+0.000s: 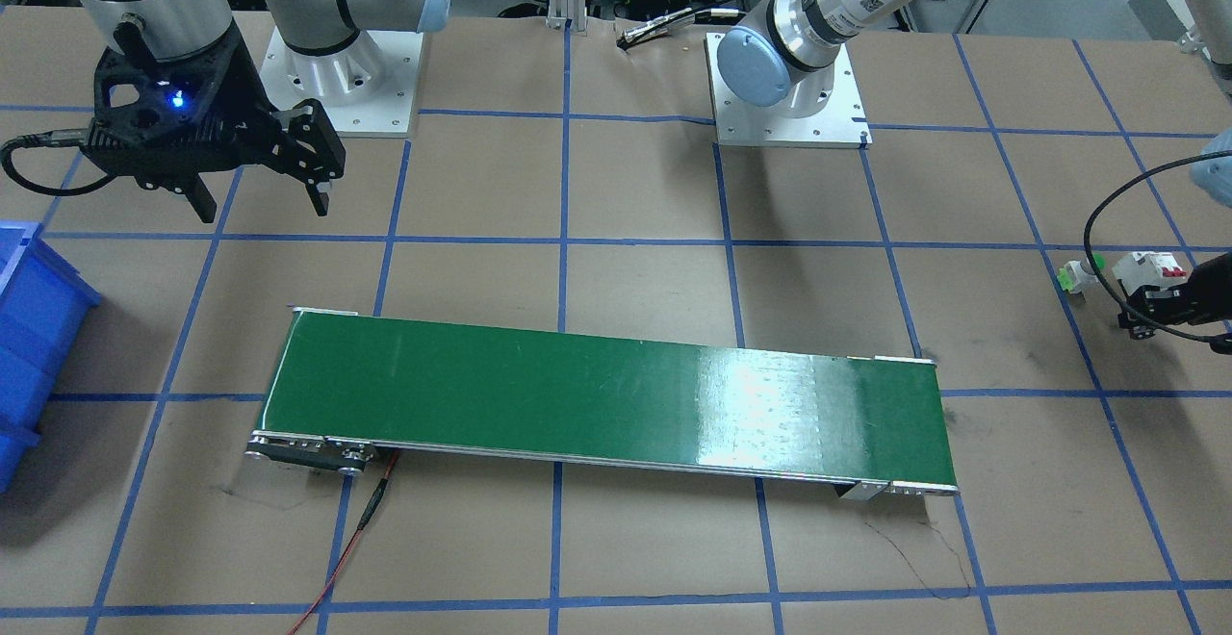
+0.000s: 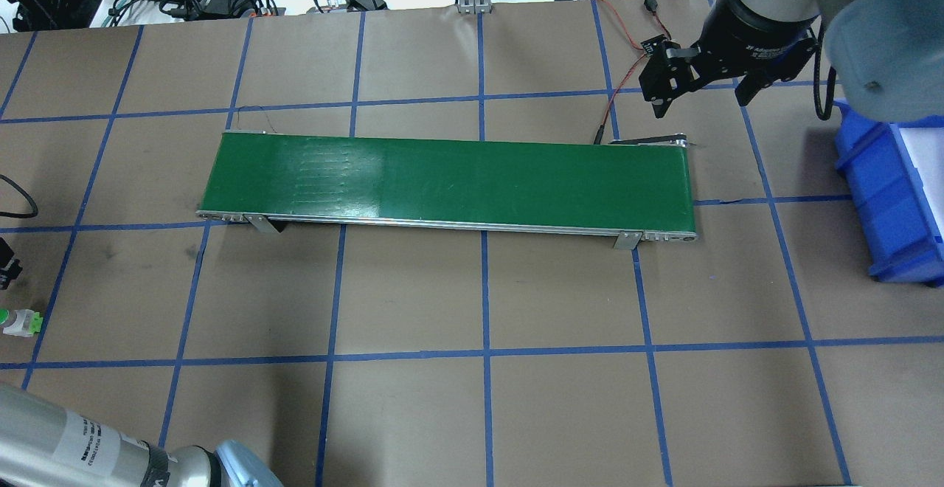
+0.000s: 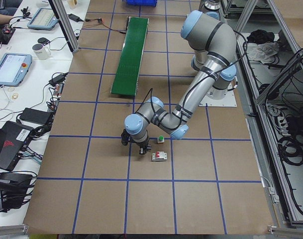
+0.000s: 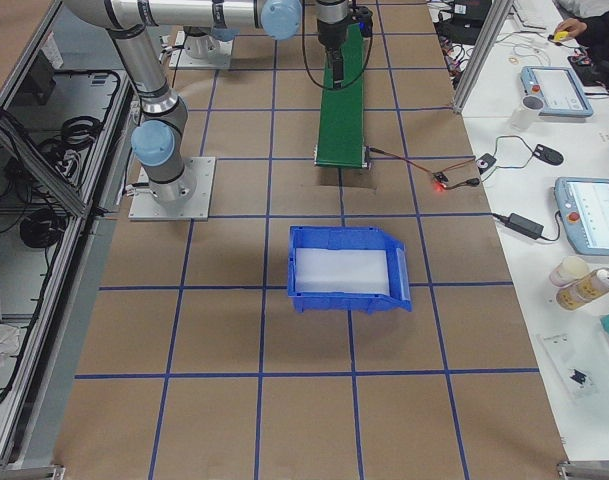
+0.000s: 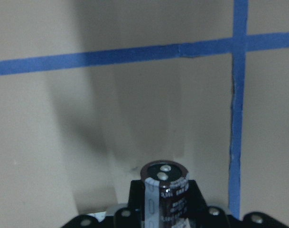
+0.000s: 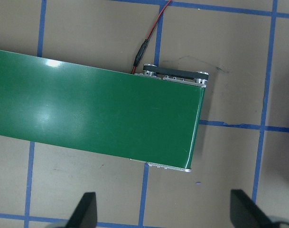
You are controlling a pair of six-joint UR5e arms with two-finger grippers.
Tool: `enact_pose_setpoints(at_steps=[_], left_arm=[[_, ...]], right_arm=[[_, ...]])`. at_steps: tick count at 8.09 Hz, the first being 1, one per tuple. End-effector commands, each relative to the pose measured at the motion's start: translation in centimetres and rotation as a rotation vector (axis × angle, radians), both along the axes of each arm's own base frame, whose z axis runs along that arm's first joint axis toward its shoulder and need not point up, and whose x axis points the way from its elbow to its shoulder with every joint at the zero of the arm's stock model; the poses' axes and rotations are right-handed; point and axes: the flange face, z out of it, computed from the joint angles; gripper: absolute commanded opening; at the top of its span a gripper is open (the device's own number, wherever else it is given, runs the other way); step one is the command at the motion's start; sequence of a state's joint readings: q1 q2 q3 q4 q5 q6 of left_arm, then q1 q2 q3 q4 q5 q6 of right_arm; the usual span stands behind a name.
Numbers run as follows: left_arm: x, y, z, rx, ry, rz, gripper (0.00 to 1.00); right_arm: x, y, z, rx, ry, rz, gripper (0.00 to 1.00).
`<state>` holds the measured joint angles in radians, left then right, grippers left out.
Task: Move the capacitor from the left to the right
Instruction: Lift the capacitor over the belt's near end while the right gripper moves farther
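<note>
The capacitor, a stubby dark cylinder with pale print, sits between the jaws of my left gripper at the bottom of the left wrist view. That gripper is shut on it, above bare brown table. The left gripper is at the table's left end; the capacitor is hidden in those views. My right gripper is open and empty, hovering above the right end of the green conveyor belt.
A white breaker with red marks and a green-capped push button lie beside the left gripper. A blue bin stands past the belt's right end. A red wire runs from the belt.
</note>
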<state>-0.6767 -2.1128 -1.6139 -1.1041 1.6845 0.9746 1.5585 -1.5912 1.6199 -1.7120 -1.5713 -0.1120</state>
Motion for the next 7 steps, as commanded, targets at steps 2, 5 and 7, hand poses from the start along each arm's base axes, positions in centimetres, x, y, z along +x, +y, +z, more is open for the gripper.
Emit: enact_pose_setpoints(at_steps=[2, 5, 7], left_arm=[[-3.8, -1.4, 8.9, -0.111, -0.067, -0.027, 0.0], [-17.9, -8.9, 12.0, -0.172, -0.108, 0.016, 0.0], [-30.0, -12.1, 12.7, -0.187, -0.116, 0.128, 0.0]], right_arm=[[0.0, -0.1, 0.5, -0.033, 0.005, 0.005, 1.0], [0.0, -2.0, -0.9, -0.053, 0.003, 0.001, 1.0], [0.1, -4.2, -4.7, 0.012, -0.002, -0.001, 1.0]])
